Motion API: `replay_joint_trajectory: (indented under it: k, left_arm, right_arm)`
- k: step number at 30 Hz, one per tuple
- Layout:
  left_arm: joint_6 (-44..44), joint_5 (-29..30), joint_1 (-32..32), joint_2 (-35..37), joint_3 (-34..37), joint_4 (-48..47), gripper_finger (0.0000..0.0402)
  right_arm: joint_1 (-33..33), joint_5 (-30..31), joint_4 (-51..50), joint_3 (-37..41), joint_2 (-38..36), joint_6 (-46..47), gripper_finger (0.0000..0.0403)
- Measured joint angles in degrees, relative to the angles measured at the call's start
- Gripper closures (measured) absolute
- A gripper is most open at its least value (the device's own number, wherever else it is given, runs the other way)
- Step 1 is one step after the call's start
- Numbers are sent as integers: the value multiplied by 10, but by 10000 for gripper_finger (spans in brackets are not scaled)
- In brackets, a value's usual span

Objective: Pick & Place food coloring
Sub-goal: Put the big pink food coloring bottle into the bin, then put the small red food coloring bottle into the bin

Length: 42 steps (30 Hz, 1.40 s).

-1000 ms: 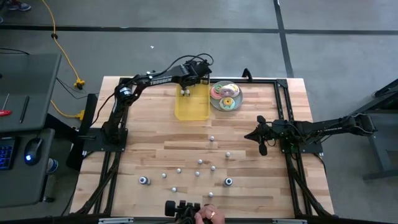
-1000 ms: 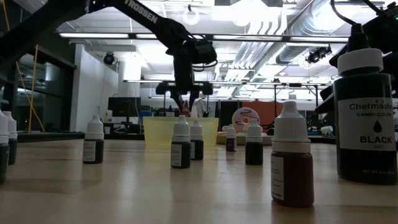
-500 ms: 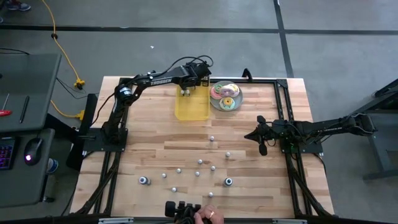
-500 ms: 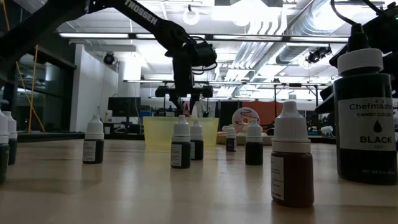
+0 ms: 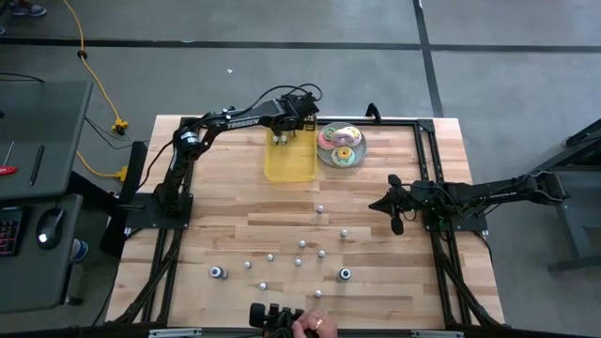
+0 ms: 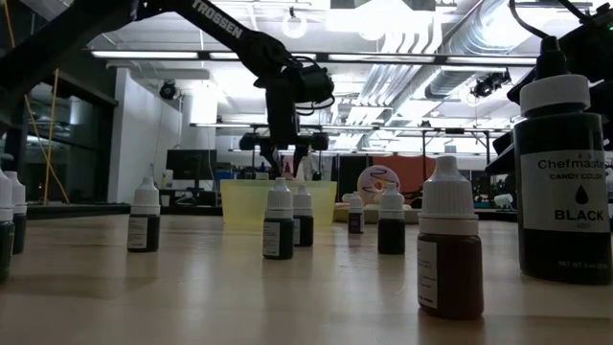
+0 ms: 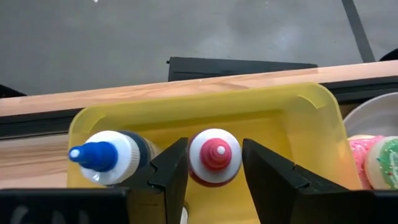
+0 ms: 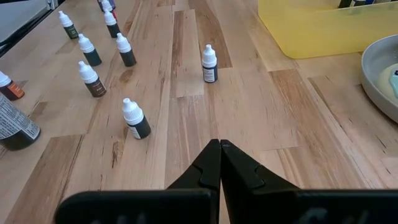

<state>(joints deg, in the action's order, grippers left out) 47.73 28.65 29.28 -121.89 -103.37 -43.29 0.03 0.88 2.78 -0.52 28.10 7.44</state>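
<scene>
Squarely between left gripper (image 7: 214,180) fingers (image 7: 171,171): red-tipped bottle (image 7: 215,155).

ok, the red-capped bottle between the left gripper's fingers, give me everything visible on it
The small red-capped food coloring bottle stands upright inside the yellow rectangular plastic tray, near its far end wall. Seen from above: a red pointed dropper tip on a red cap, ringed by a whitish collar; the body is hidden below. It sits in the gap of the left gripper, whose dark fingers flank it closely; whether they touch it cannot be told. A blue-capped bottle stands right beside it in the same tray.
</scene>
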Motion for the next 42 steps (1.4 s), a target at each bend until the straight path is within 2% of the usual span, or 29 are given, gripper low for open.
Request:
replay_joint_trajectory:
  k: [6, 15, 22, 27, 32, 42]
  left_arm:
    - [-45, -5, 0, 22, 0, 29, 255]
    - [-105, 27, 0, 84, 0, 46, 254]
    - [-213, 43, -24, 157, -1, 45, 254]
    - [-285, 49, -63, 202, -1, 9, 254]
    - [-310, 44, -104, 239, -1, -76, 254]
    - [-344, -40, -189, 271, -1, -175, 254]
  right_arm:
    - [0, 0, 0, 0, 0, 0, 402]
    - [0, 0, 0, 0, 0, 0, 402]
    - [0, 0, 0, 0, 0, 0, 402]
    - [0, 0, 0, 0, 0, 0, 402]
    - [0, 0, 0, 0, 0, 0, 402]
    - [0, 0, 0, 0, 0, 0, 402]
